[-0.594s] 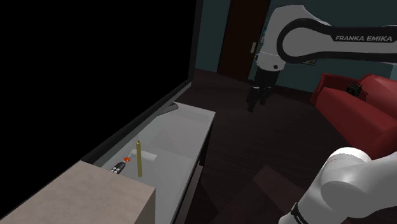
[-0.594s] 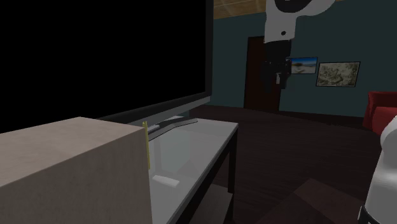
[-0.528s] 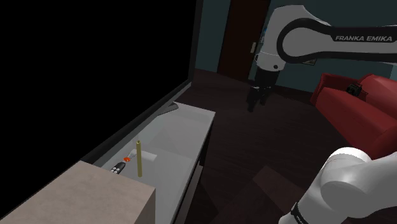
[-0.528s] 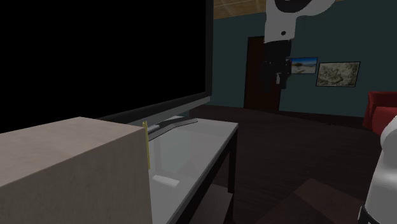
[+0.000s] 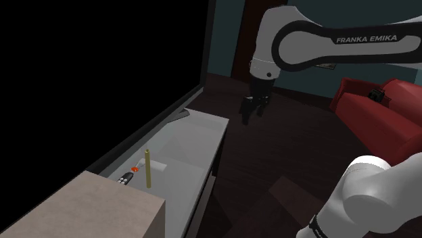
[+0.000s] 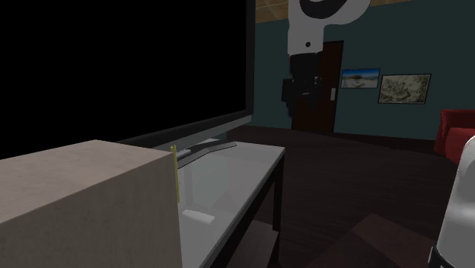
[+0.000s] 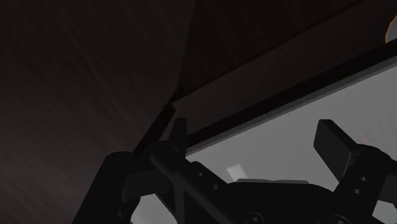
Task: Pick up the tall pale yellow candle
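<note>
The tall pale yellow candle (image 5: 148,168) stands upright on the glass-topped table (image 5: 193,145), near the corner of a beige box (image 5: 88,209). In the second exterior view the candle (image 6: 175,169) peeks out from behind that box (image 6: 84,198). My gripper (image 5: 247,116) hangs high in the air over the dark floor, just beyond the table's far corner and well away from the candle. It also hangs beyond the table's far end in the second exterior view (image 6: 294,106). In the wrist view the gripper (image 7: 257,143) is open, fingers (image 7: 334,143) apart over the table top, holding nothing.
A huge black screen (image 5: 101,67) on a grey foot (image 5: 181,113) runs along the table's far side. A small red-and-black item (image 5: 127,178) and a pale block (image 5: 159,164) lie by the candle. A red sofa (image 5: 379,115) stands at the shoulder view's right.
The arm has swung toward the shoulder view's left, carrying the gripper from over the open floor to near the table's far corner. The candle has not moved.
</note>
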